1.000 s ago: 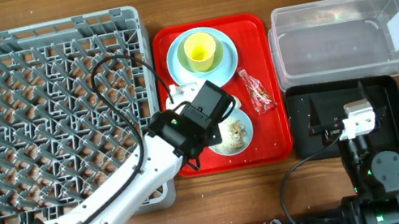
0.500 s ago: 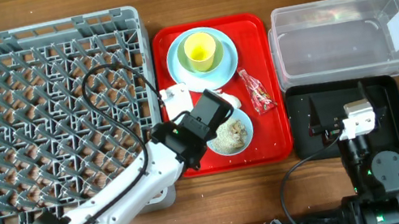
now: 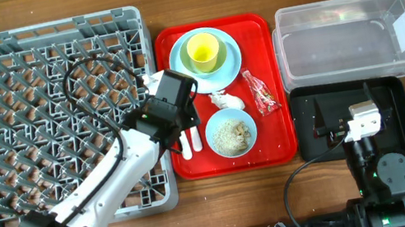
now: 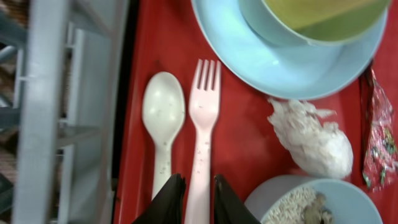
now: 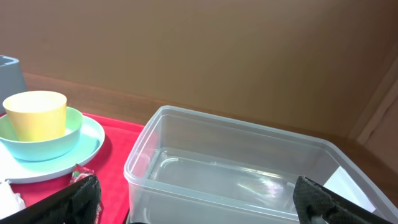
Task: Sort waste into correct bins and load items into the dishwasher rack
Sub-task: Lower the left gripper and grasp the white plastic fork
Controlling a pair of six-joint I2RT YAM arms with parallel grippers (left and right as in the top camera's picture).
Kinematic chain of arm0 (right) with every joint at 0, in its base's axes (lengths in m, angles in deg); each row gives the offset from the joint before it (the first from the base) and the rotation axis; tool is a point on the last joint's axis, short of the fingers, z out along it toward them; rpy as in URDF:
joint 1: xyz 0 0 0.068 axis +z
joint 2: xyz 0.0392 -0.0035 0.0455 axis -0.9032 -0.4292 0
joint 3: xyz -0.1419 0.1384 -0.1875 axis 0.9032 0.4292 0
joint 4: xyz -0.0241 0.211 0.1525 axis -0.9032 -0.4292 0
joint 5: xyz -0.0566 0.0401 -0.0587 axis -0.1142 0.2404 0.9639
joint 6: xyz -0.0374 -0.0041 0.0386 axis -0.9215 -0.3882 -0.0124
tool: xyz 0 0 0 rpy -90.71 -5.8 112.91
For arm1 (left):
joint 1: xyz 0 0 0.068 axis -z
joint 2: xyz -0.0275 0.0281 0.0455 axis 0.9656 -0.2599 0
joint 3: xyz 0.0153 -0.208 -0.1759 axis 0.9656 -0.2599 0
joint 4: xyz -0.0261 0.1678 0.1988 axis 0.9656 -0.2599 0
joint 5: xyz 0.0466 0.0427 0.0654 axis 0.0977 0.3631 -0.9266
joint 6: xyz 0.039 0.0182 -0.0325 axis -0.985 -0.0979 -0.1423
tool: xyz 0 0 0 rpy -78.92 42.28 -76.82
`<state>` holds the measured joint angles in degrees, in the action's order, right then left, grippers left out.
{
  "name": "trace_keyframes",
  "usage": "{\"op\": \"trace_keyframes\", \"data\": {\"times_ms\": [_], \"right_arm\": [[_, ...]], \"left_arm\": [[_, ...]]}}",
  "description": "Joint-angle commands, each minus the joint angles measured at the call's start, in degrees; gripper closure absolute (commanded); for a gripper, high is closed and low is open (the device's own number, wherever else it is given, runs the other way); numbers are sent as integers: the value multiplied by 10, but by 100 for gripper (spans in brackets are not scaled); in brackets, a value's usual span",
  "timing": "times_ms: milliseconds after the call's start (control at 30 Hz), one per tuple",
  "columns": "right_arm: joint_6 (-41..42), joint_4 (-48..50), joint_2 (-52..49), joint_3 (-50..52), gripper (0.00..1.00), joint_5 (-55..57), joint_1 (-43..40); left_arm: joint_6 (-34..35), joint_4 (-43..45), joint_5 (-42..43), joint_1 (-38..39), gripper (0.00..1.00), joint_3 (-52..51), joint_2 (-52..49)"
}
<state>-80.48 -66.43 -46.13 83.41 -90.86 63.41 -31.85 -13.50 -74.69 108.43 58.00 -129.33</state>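
My left gripper [image 4: 199, 200] is nearly shut, empty, above the handle of the white fork [image 4: 203, 118], which lies on the red tray next to the white spoon [image 4: 163, 115]. From overhead the left gripper [image 3: 185, 121] covers both; only the handle ends [image 3: 191, 143] show. The crumpled napkin [image 3: 225, 99], red wrapper [image 3: 262, 93] and the light-blue bowl of crumbs [image 3: 231, 135] lie to its right. The yellow-green cup [image 3: 203, 49] stands on the light-blue plate [image 3: 233, 65]. My right gripper [image 3: 353, 127] is open and empty over the black tray [image 3: 400, 133], facing the clear tub [image 5: 249, 168].
The grey dishwasher rack [image 3: 37, 126] fills the left and touches the red tray [image 3: 276, 149]. Its wall [image 4: 43, 112] stands just left of the spoon. The clear tub [image 3: 345, 42] sits behind the black tray at the right.
My left arm has swung left and back, from above the crumb bowl to the fork and spoon at the tray's left edge. The right arm has not moved.
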Motion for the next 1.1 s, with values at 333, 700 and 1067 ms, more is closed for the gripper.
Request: {"op": "trace_keyframes", "data": {"times_ms": [333,700,1067], "right_arm": [[-2,1,3,1,0,7,2],[-2,1,3,1,0,7,2],[-2,1,3,1,0,7,2]], "left_arm": [[-25,2,-2,29,96,-4,-9],[-21,26,8,29,83,-4,-10],[-21,43,7,30,81,-4,-10]]}}
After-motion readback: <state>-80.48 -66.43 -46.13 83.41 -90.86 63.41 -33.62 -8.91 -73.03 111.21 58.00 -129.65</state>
